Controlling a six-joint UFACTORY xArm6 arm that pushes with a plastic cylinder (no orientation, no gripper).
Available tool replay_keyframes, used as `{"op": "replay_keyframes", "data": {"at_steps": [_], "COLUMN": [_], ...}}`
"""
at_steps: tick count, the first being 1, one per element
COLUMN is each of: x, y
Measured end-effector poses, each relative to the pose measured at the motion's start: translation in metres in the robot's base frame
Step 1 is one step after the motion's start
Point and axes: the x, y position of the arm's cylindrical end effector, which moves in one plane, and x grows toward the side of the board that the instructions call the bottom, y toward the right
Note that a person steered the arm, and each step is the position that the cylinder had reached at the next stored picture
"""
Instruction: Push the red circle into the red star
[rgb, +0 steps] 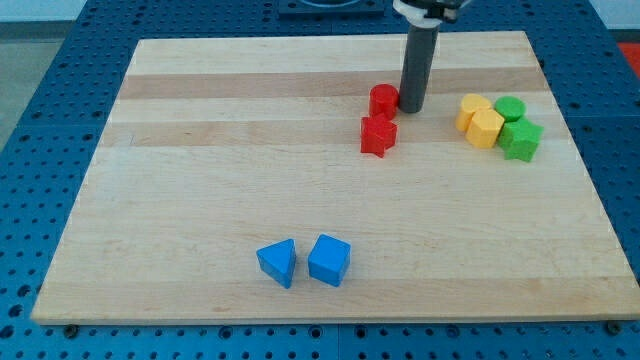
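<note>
The red circle (383, 100) stands on the wooden board, near the view's top centre. The red star (378, 134) lies just below it, and the two look to be touching or nearly so. My tip (413, 107) is down on the board right beside the red circle, on its right side, about touching it. The dark rod rises straight up from there to the view's top edge.
A yellow pair (480, 121) and a green pair (516, 129) of blocks cluster at the view's right. Two blue blocks (304, 262) lie near the view's bottom centre. The board (200, 180) sits on a blue perforated table.
</note>
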Motion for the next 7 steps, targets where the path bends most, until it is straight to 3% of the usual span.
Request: {"op": "replay_keyframes", "data": {"at_steps": [2,7], "x": [-0.035,0.025], "y": [-0.016,-0.031]}}
